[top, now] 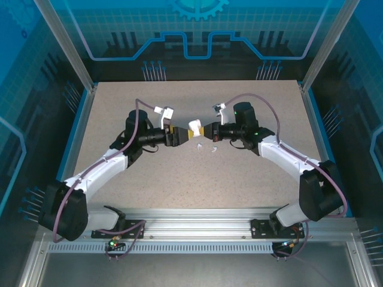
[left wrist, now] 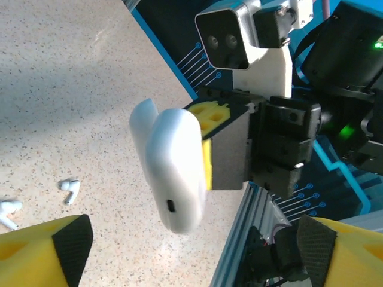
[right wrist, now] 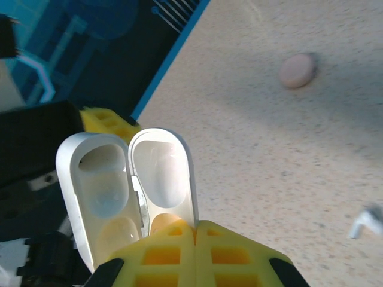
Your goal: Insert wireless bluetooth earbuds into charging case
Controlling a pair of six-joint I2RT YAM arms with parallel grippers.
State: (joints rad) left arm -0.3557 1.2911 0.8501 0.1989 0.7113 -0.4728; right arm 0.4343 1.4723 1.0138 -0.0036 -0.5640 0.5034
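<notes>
The speckled beige table (top: 179,185) carries everything, inside a blue-walled frame; the left arm (top: 102,164) and the right arm (top: 287,155) reach in from the near corners and meet nose to nose near the middle of the table.

The right gripper (right wrist: 196,232) has its yellow fingers pressed together, clamped on the rim of the charging case (right wrist: 128,179); the left gripper (top: 179,135) faces it from the other side with its fingers spread wide apart, holding nothing; in the left wrist view those fingers sit at the two lower corners, with the case beyond them and untouched by them.

The case is white and glossy, held off the table between the two grippers; its lid is swung open, so the right wrist view looks into two hollow halves side by side, joined at a hinge, both wells bare; from the left wrist view its rounded back and a small dark port on its lower end show.

Two white earbuds lie on the table just in front of the grippers, close together but apart; one earbud (left wrist: 70,189) lies stem down-left, the other earbud (left wrist: 7,212) is cut off by the picture's edge.

A pinkish disc (right wrist: 297,70) lies flat on the table, well apart from the case.
</notes>
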